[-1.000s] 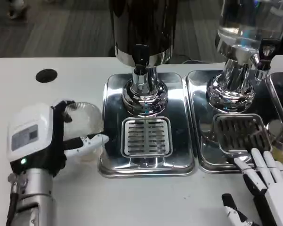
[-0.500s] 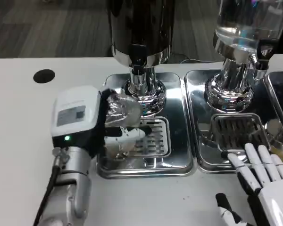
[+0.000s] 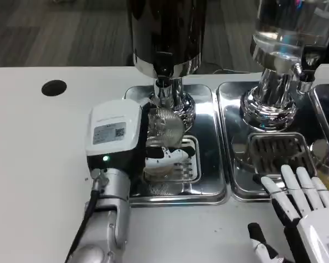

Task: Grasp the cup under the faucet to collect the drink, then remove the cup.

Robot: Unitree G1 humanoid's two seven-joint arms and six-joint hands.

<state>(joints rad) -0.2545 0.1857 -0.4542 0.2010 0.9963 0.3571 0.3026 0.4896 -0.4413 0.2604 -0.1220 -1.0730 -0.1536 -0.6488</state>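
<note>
Head view
Left hand [image 3: 132,143]: over the left tray, at about 9 o'clock from the cup, white back turned up with a green light near the wrist. Its fingers [image 3: 172,155] wrap round the cup and grip it.
Cup [image 3: 163,131]: clear plastic, ribbed, upright. It stands over the grate of the left tray, directly below the faucet, held in the left hand.
Faucet [image 3: 163,68]: black tap at the base of the dark drink dispenser [image 3: 167,33], at 12 o'clock from the cup, just above its rim. I cannot tell whether drink is running.
Left tray [image 3: 208,175]: shiny steel, with a slotted grate [image 3: 181,171] at its 6 o'clock side, partly hidden by the cup and fingers.
Right hand [image 3: 304,211]: at the picture's 5 o'clock corner, in the air over the table edge and the front of the right tray. The fingers are spread and straight, pointing to 12 o'clock, with nothing in them; the thumb sits apart at 8 o'clock.
Right tray [image 3: 230,109]: steel, just beside the left tray at its 3 o'clock, with its own grate [image 3: 279,156].
Clear dispenser [image 3: 288,33]: stands on the right tray, at 1 o'clock from the cup, on a chrome foot.
Table [image 3: 38,159]: white, with a black round hole [image 3: 54,87] at 10 o'clock from the left hand, well apart from it.
</note>
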